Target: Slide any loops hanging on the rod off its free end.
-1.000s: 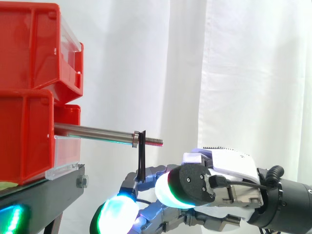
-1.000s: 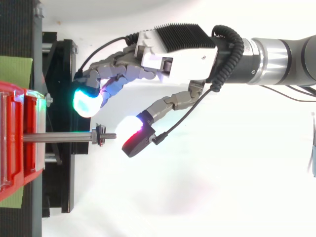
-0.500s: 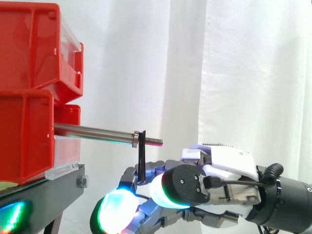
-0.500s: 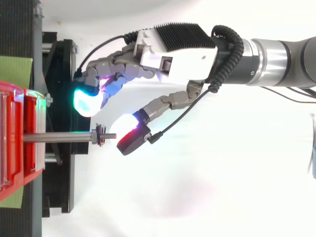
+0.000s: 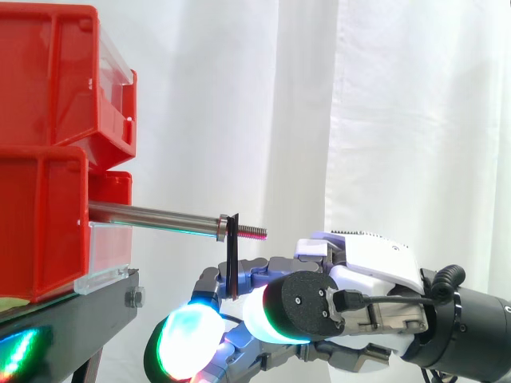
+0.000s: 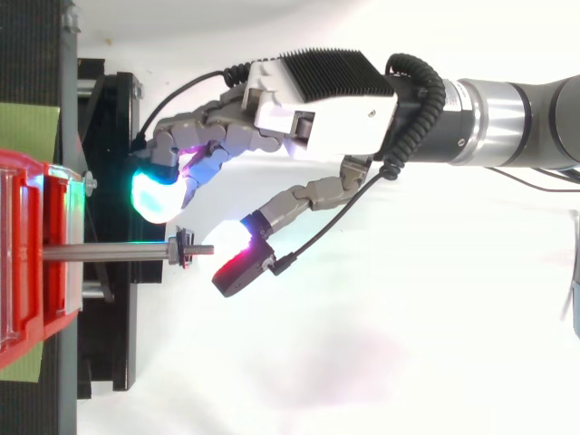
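Loop (image 5: 231,255) hangs near rod (image 5: 152,214) tip, side view; from above, fingers (image 6: 159,195) open, flanking it.

A slim, polished metal rod (image 5: 152,214) sticks out sideways from the stacked red plastic bins (image 5: 44,215). In the side view it runs nearly level, dipping slightly toward its free end. A small collar sits close to that end, and beyond it the rod narrows to a short threaded tip with a reddish tint. A thin black loop (image 5: 231,255) hangs on the rod just past the collar, at the start of the thread. It drops straight down, seen edge-on as a narrow strip, and from above it shows as a small dark band (image 6: 184,251) across the rod.
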You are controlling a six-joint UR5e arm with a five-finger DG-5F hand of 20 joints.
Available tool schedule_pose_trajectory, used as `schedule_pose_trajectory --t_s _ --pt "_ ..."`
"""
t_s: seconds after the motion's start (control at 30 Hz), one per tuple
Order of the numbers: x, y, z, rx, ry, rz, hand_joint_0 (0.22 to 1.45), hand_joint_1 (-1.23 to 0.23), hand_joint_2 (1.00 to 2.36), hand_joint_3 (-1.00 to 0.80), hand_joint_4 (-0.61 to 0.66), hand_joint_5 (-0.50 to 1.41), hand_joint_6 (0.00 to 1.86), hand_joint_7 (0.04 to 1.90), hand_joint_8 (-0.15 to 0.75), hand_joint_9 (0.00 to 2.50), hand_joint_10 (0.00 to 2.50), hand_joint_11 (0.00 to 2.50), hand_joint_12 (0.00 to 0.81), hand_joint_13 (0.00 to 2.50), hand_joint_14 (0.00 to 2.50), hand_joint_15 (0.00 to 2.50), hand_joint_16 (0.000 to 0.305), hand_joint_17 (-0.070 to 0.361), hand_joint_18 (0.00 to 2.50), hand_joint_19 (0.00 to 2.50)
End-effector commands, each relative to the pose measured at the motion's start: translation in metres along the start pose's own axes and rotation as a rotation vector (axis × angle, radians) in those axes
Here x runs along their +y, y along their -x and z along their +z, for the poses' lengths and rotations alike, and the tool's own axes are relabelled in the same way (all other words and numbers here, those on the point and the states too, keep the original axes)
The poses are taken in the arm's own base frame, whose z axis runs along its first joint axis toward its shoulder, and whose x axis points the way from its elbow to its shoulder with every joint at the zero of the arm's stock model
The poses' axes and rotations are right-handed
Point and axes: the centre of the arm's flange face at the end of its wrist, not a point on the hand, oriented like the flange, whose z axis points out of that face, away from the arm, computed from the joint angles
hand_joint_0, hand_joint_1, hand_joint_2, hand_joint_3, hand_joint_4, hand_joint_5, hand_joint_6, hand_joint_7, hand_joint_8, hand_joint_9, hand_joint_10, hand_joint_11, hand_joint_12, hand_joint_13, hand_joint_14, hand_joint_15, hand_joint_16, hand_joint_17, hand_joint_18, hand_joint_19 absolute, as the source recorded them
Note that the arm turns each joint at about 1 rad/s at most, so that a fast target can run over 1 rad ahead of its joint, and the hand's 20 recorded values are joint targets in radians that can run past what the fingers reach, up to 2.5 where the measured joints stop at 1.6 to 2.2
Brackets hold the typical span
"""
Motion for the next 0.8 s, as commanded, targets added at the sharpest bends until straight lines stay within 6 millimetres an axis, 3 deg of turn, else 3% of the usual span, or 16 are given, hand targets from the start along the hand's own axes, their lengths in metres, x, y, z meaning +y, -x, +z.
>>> schedule_pose_trajectory --t_s 0.0,0.43,0.77 --pt "0.001 -0.001 0.000 0.008 0.005 0.001 0.58 -0.62 1.00 -0.50 0.28 -0.14 0.50 1.42 0.316 0.78 0.01 0.21 0.300 0.70 0.00 0.00 0.045 0.102 0.70 0.21" --pt "0.018 0.009 0.005 0.028 0.032 -0.003 0.61 -0.73 1.00 -0.50 0.28 -0.15 0.52 1.40 0.303 0.76 0.01 0.22 0.298 0.70 0.00 0.00 0.044 0.100 0.71 0.21" --pt "0.018 0.009 0.005 0.030 0.030 -0.003 0.59 -0.66 1.00 -0.50 0.27 -0.15 0.57 1.37 0.316 0.78 0.01 0.22 0.299 0.70 0.00 0.01 0.045 0.101 0.71 0.22"
